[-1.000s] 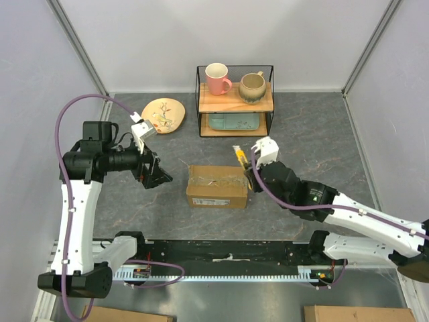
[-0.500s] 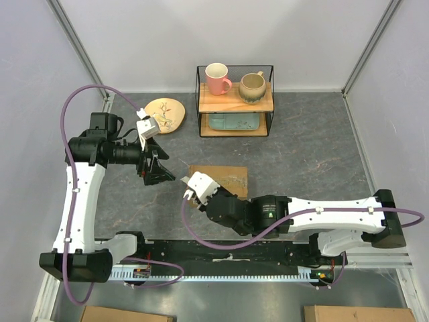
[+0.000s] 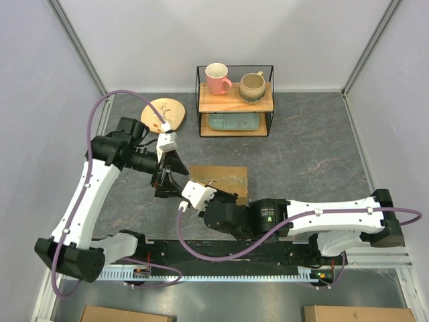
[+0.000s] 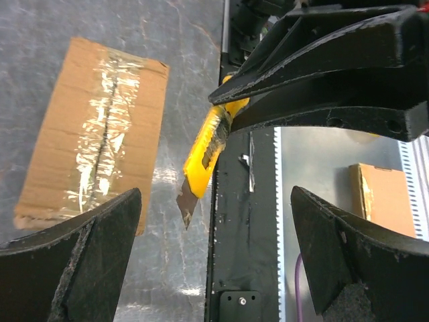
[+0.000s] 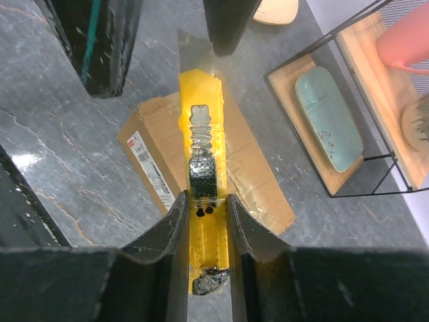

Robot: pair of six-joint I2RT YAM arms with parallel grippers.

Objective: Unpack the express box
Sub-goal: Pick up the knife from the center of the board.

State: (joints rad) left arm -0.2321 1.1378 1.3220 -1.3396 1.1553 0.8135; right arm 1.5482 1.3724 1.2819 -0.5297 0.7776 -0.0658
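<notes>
- Since half a second ago my left gripper [image 4: 214, 198] has swung inward and down toward the near-left corner of the express box [image 3: 224, 176]. The right arm has reached farther out from its base, stretched across in front of the carton.
- The carton sits flat on the grey table [image 3: 315, 147], in front of the wire rack [image 3: 234, 100] that holds the mugs. Its top seam is still under clear tape [image 4: 100, 141], and its white label [image 5: 146, 163] faces me.
- The right gripper [image 5: 204, 218] is clamped on the yellow utility knife [image 4: 204, 151]. The blade is out and held in the air beside the box, clear of the cardboard.
- The left jaws stand wide with nothing between them.
- Handling, as I judge it:
  - The box looks light, so a dragging blade could slide it across the smooth tabletop.
  - The walls and corners should be stiff, while the top flaps will give if pressed near the seam.
  - The tape is slick and wrinkled, so I would not grip there.
- I would brace it with the left fingers across a short end or a corner, well off the cutting line.
- I cannot see the contents, so I would keep the cut shallow.
</notes>
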